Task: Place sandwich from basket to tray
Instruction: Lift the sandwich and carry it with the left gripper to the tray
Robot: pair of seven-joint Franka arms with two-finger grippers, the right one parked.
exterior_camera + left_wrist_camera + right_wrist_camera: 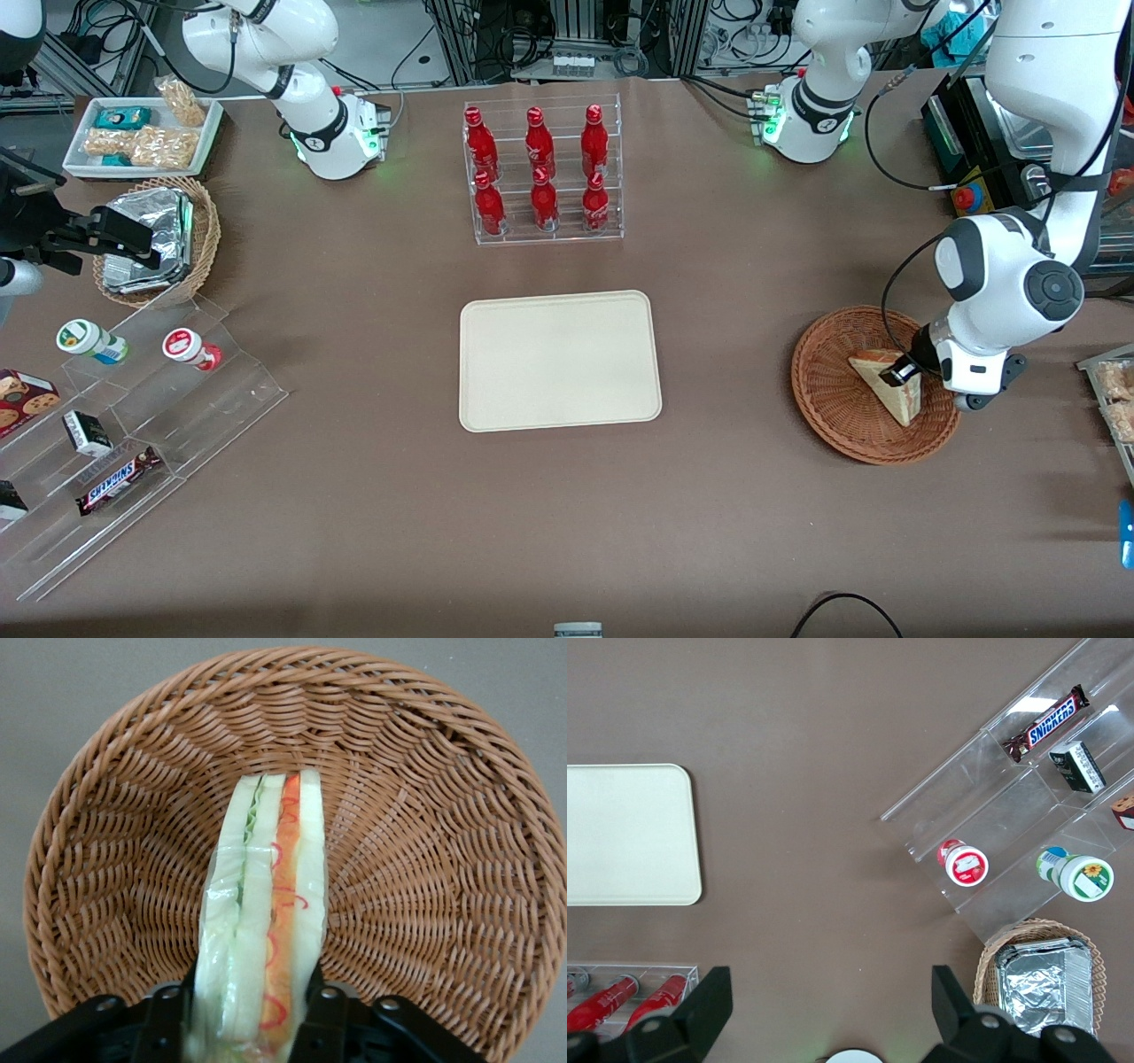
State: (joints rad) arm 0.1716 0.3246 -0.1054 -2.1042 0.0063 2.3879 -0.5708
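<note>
**Sandwich clamped in the basket, tray waiting toward the table's middle**

The sandwich [889, 386] sits in the wide reddish-brown basket [837, 416], at the working arm's end of the table, and your gripper [902, 372] is down on it. In the wrist view the two fingers [326, 1014] press against the outer bread slices of the sandwich [266, 921], one on each side, so the hand is closed on the wedge; its filling edge faces the camera and its long axis runs straight out from between the fingers across the basket [425, 842] floor. Whether it has left the wicker you cannot tell.

What the coming move turns on: the cream tray [560, 361] lies sideways from the basket, toward the parked arm's end, at about the same distance from the front camera, with bare tablecloth between them. Judging from this, you need to lift clear of the basket rim before you carry across.

Count: one sandwich, one basket of this kind, one cream tray with nothing on it. Six red bottles [537, 168] stand in a clear rack farther from the front camera than the tray, out of the path.
</note>
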